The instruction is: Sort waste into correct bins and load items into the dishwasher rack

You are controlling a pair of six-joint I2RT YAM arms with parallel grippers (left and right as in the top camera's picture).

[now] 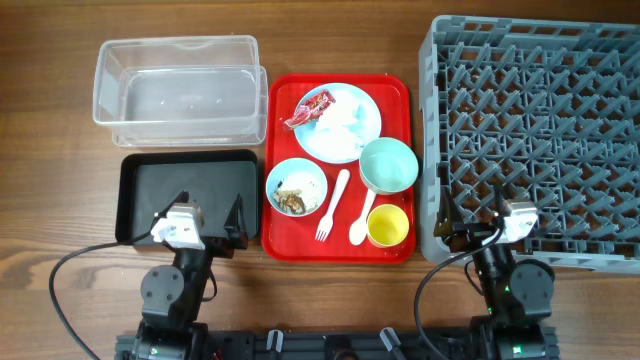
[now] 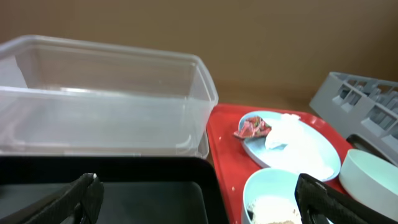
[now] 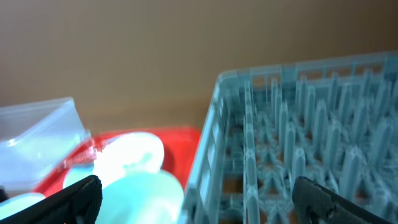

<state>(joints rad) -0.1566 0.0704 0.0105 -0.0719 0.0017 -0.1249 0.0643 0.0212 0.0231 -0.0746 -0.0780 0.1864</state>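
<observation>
Rack (image 1: 535, 140): grey peg grid, far right. Clear tub (image 1: 180, 90), black tray (image 1: 190, 185): left of red tray (image 1: 395, 95). Plate (image 1: 352, 140) on red tray bears red wrapper (image 1: 308, 108), white tissue (image 1: 345, 120); blue bowl (image 1: 306, 176) holds scraps (image 1: 291, 201). Left gripper (image 1: 205, 215), right gripper (image 1: 470, 225): jaws wide, nothing held

Left of the red tray (image 1: 395, 90), the black tray (image 1: 140, 190) lies low and I can pass above it; left-rear, the clear tub (image 1: 110, 60) stands taller. Right of the red tray, the dishwasher rack (image 1: 430, 150) walls me off. In front of it, bare table (image 1: 330, 290).
</observation>
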